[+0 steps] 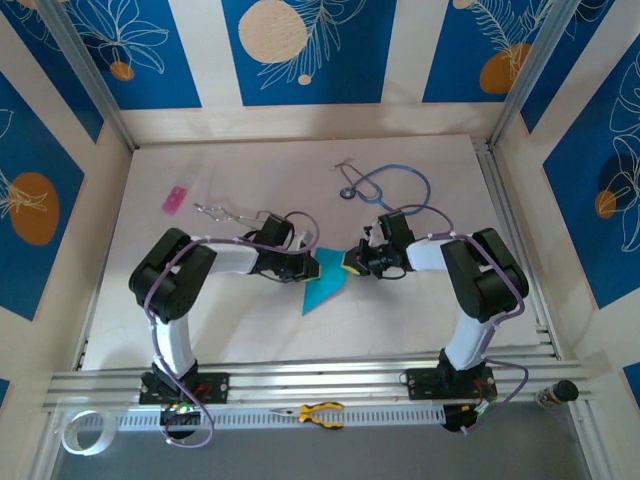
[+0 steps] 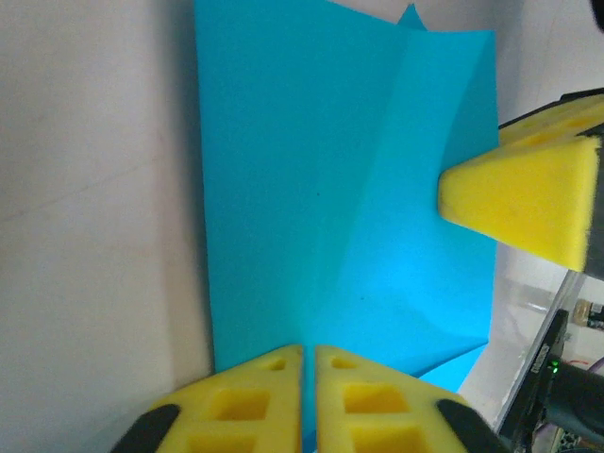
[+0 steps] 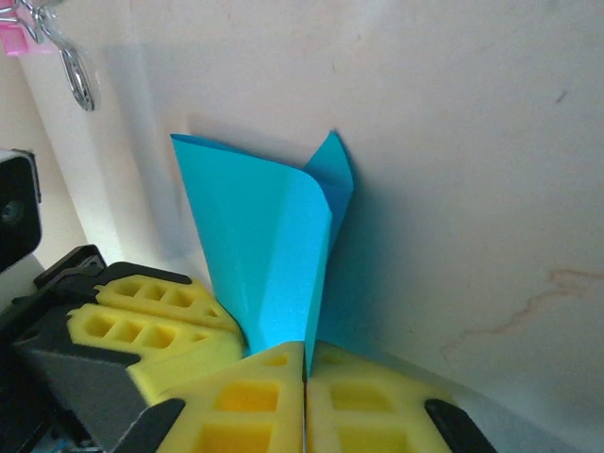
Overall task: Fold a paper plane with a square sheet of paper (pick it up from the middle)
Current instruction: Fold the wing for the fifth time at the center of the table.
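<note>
You are in the middle of the folding, not at the pick-up. The sheet of paper is no longer a flat square: it has diagonal creases, and from above it looks like a narrow pointed shape, with the tip toward your left arm's base. It lies at the middle of the table, between the two arms and well apart from the stethoscope at the far side.

The left tool has its two yellow fingers slightly apart, and the sheet lies beyond and beneath them, so I judge it is not clamped on the paper. The right tool is together, and the sheet rises out from between its fingers, with one corner curled over at the far end. So only the right tool holds the sheet, and the two tools face each other closely.

For the next move, I think you must bring the held edge over to the other along the centre crease. This calls for slow, matched motion of both arms, because thin paper can tear or slip if they pull apart. Release the held side only when the fold lies flat.
</note>
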Available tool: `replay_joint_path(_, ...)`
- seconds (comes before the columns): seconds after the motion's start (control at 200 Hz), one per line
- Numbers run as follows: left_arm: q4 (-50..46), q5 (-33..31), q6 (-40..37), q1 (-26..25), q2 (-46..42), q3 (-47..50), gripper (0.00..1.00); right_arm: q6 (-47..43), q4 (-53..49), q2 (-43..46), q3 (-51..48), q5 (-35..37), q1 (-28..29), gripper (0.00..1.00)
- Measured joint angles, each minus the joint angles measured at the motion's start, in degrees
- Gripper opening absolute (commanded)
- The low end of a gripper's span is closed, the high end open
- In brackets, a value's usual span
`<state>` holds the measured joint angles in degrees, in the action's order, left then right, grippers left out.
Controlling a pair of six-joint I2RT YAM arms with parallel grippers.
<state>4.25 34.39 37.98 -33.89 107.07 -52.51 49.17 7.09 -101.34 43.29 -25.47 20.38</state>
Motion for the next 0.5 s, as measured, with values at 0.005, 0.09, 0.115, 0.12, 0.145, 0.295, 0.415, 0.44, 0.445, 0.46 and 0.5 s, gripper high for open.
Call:
replay_joint_path(0.005,0.02,-0.11,0.09,0.00,-0.17,0.09,0.20,0.02,-0.02,0.02,0.00,0.00,0.00,0.07)
replay_joint_path(0.09,-0.02,-1.38,-0.24,0.00,-2.89,1.01,0.28,0.83,-0.33,1.14,-0.04,0.61,0.00,0.05)
replay_joint_path(0.115,0.04,-1.77,-0.33,0.00,-3.82,1.29,0.29,1.42,-0.31,1.53,-0.09,0.96,0.00,0.05)
replay_joint_path(0.12,0.04,-1.84,-0.44,0.00,-4.00,1.31,0.30,1.44,-0.33,1.68,-0.13,1.07,0.00,0.04)
replay_joint_path(0.145,0.17,-2.23,-0.61,0.00,-5.09,1.64,0.31,2.19,-0.26,2.29,-0.31,1.53,0.00,0.04)
replay_joint_path(0.295,0.42,-5.95,-3.85,-0.90,-12.11,3.76,0.36,6.88,-0.28,6.10,-2.03,4.04,0.04,0.04)
replay_joint_path(0.415,-1.44,-11.23,-8.66,-4.76,-15.80,4.37,0.40,12.02,-0.98,8.57,-3.19,6.73,0.76,0.04)
replay_joint_path(0.44,-1.92,-12.28,-10.12,-5.84,-16.15,4.37,0.41,12.96,-1.16,9.01,-3.32,7.21,0.96,0.03)
replay_joint_path(0.445,-2.12,-12.66,-10.23,-6.14,-16.24,4.37,0.41,13.25,-1.20,9.11,-3.34,7.37,1.01,0.03)
replay_joint_path(0.46,-2.36,-13.16,-10.86,-6.75,-16.35,4.37,0.42,13.66,-1.38,9.35,-3.39,7.54,1.07,0.03)
replay_joint_path(0.5,-3.19,-14.93,-12.74,-8.61,-16.52,4.37,0.43,15.17,-1.42,9.97,-3.58,8.13,1.40,0.03)
